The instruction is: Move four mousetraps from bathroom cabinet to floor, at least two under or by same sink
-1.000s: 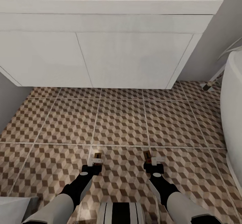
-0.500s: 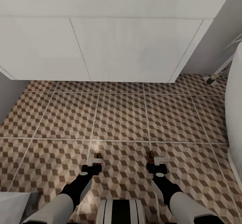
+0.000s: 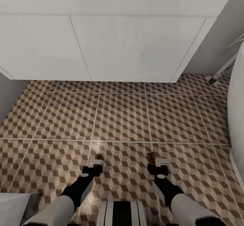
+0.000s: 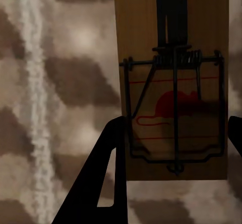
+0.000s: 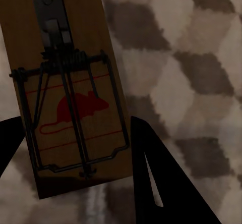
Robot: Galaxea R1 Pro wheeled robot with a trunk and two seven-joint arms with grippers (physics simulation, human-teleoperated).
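Two arms with glossy white rounded forearm shells, tapering into matte black wrist sections; left one carries a small pale round dot. White-and-black left gripper (image 3: 96,162) and matching right gripper (image 3: 157,162) end in pale blocky brackets on black bodies. At 6 o'clock, white domed trunk top (image 3: 122,213) with black vertical stripes. Wrist views: black wedge-shaped fingers (image 4: 103,176), possibly slotted; too dark to confirm.

The sink (image 3: 115,2) is cut off at the top of the head view, so its bowl can't be seen. The two mousetraps (image 3: 98,157) (image 3: 151,158) look tiny there. The bathtub (image 3: 237,117) is cut off at the right edge.
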